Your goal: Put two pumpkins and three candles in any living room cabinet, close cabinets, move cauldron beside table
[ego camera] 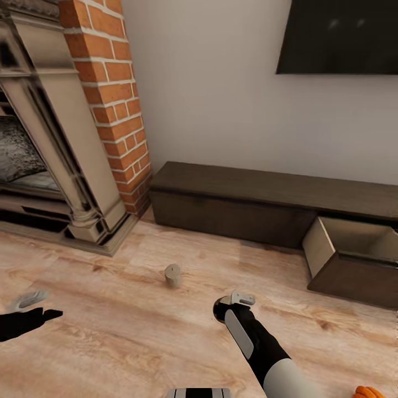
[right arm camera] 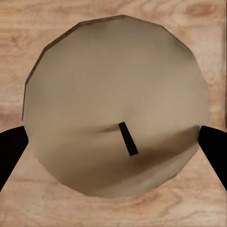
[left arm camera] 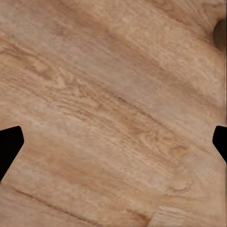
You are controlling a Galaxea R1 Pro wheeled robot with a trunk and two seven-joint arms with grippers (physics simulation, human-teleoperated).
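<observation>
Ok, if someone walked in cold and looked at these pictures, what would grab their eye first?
Probably the right gripper holding a candle above the wood floor, its fingertips at either side of the candle's top. Next, a second candle standing alone on the floor to the left, and the long dark cabinet against the wall with one drawer pulled open at the right.

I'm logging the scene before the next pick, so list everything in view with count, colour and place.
candles: two, pale beige; one upright on the floor, one in the right gripper
pumpkin: one, orange, floor beside the right arm
cabinet: one, dark brown, along the wall, one drawer open
fireplace: one, cream with brick column
TV: one, black, on the wall
floor: light wood
left gripper: open, over bare floor
right gripper: closed on a candle
</observation>
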